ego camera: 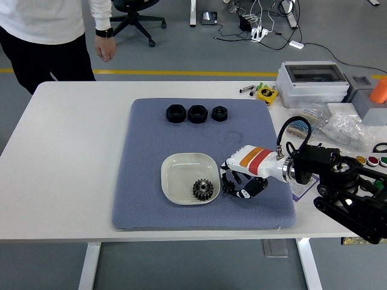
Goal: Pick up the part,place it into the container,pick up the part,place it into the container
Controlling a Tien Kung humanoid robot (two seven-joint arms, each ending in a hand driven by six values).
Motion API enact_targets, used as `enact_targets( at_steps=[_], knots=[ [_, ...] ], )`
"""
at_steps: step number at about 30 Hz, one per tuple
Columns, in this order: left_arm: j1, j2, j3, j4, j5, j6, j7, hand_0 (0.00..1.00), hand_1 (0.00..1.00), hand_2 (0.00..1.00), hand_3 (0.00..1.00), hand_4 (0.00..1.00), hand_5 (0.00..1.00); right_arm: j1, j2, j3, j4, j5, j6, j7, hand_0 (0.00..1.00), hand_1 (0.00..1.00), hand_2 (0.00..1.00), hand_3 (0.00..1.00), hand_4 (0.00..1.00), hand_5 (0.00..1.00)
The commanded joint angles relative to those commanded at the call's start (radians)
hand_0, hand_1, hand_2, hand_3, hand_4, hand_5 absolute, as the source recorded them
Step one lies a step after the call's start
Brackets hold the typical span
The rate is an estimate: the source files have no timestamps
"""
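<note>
Dark metal gear (pixel 203 189) lies in the white square dish (pixel 181 168); right hand (pixel 240 180), fingers curled, holding a second, smaller dark gear, must next lower it into the dish.

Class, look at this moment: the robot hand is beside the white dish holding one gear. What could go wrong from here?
1. The right robot hand sits close to the white dish; it might nudge the rim and shift the gear.
2. Three black nuts lie close together at the mat's far end, so grasping one may disturb its neighbours.
</note>
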Motion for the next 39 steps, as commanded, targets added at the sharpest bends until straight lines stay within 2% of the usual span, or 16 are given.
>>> enact_targets(
  at_steps=[12, 20, 21, 23, 26, 27, 32, 33, 38, 39],
  knots=[
    [-0.005, 0.004, 0.006, 0.0, -0.008, 0.001, -0.002, 0.741, 0.709, 0.642, 0.584, 0.642, 0.621, 0.04, 0.037, 0.061, 0.011, -0.012, -0.003, -0.006, 0.114, 0.211, 0.346, 0.459, 0.759, 0.168],
    [-0.006, 0.006, 0.006, 0.0, -0.008, 0.001, -0.002, 0.741, 0.702, 0.642, 0.584, 0.642, 0.622, 0.07, 0.104, 0.039, -0.02, -0.006, 0.001, -0.011, 0.112, 0.209, 0.344, 0.461, 0.752, 0.157],
    [-0.006, 0.006, 0.006, 0.0, -0.008, 0.001, -0.001, 0.741, 0.704, 0.643, 0.584, 0.642, 0.622, 0.073, 0.114, 0.031, -0.025, -0.007, 0.006, -0.014, 0.112, 0.213, 0.354, 0.467, 0.715, 0.173],
    [-0.006, 0.007, 0.007, 0.0, -0.011, 0.002, -0.001, 0.741, 0.704, 0.643, 0.584, 0.642, 0.622, 0.076, 0.129, 0.014, -0.03, -0.008, 0.019, -0.02, 0.112, 0.213, 0.354, 0.467, 0.715, 0.173],
    [-0.006, 0.008, 0.007, 0.0, -0.014, 0.002, -0.002, 0.741, 0.704, 0.643, 0.584, 0.642, 0.622, 0.075, 0.137, -0.007, -0.031, -0.013, 0.041, -0.034, 0.112, 0.213, 0.354, 0.467, 0.715, 0.173],
    [-0.005, 0.008, 0.006, 0.0, -0.014, 0.002, -0.002, 0.741, 0.705, 0.643, 0.584, 0.642, 0.622, 0.075, 0.139, -0.013, -0.031, -0.016, 0.046, -0.038, 0.118, 0.229, 0.393, 0.502, 0.713, 0.232],
    [-0.004, 0.009, 0.003, 0.0, -0.01, 0.001, 0.0, 0.741, 0.705, 0.643, 0.584, 0.642, 0.622, 0.076, 0.144, -0.029, -0.035, -0.028, 0.071, -0.052, 0.118, 0.229, 0.393, 0.502, 0.713, 0.232],
    [-0.003, 0.01, 0.002, 0.0, -0.007, 0.001, 0.0, 0.743, 0.701, 0.642, 0.583, 0.642, 0.622, 0.076, 0.144, -0.029, -0.036, -0.03, 0.071, -0.053, 0.137, 0.258, 0.47, 0.652, 0.982, 0.385],
    [-0.003, 0.01, 0.005, -0.001, -0.006, 0.0, 0.0, 0.743, 0.701, 0.642, 0.583, 0.642, 0.622, 0.08, 0.144, -0.04, -0.052, -0.04, 0.077, -0.055, 0.137, 0.258, 0.47, 0.652, 0.982, 0.385],
    [-0.004, 0.01, 0.006, -0.001, -0.007, 0.0, 0.0, 0.743, 0.701, 0.643, 0.583, 0.641, 0.622, 0.079, 0.143, -0.041, -0.055, -0.042, 0.077, -0.055, 0.14, 0.263, 0.496, 0.792, 0.998, 0.424]
  ],
)
